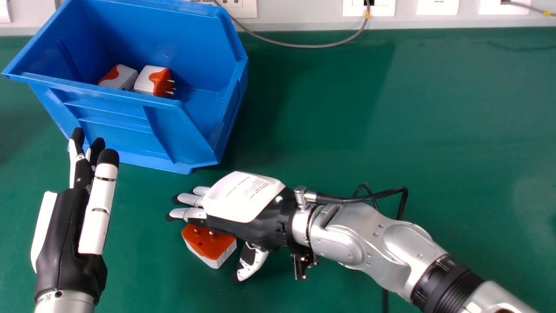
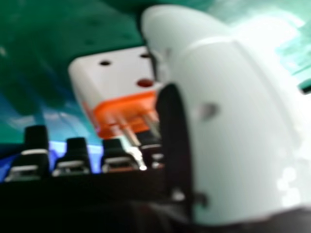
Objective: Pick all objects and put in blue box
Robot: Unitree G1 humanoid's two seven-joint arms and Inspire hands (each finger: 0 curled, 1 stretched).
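Adapter (image 1: pixel 208 247) lies between thumb and nearly straight fingers of right hand (image 1: pixel 243 198), which grip nothing, probably so placed to close around it. Ahead of straight, empty left-side fingers of left hand (image 1: pixel 69 234) stands blue box (image 1: pixel 117 117).

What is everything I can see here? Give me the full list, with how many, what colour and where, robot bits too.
Storage bin: one, blue, far left of the table
Plug adapters: two, white and orange, inside the bin
Loose plug adapter: one, white and orange, on the table beside the right thumb
Table: one, green, under everything
Wall plates: several, white, along the far wall
Wall cable: grey, drooping from the wall
Wrist cable: black, at the right wrist
Right forearm: one, silver, lower right
Left robot hand: one, black and white, lower left
Right robot hand: one, black and white, lower centre
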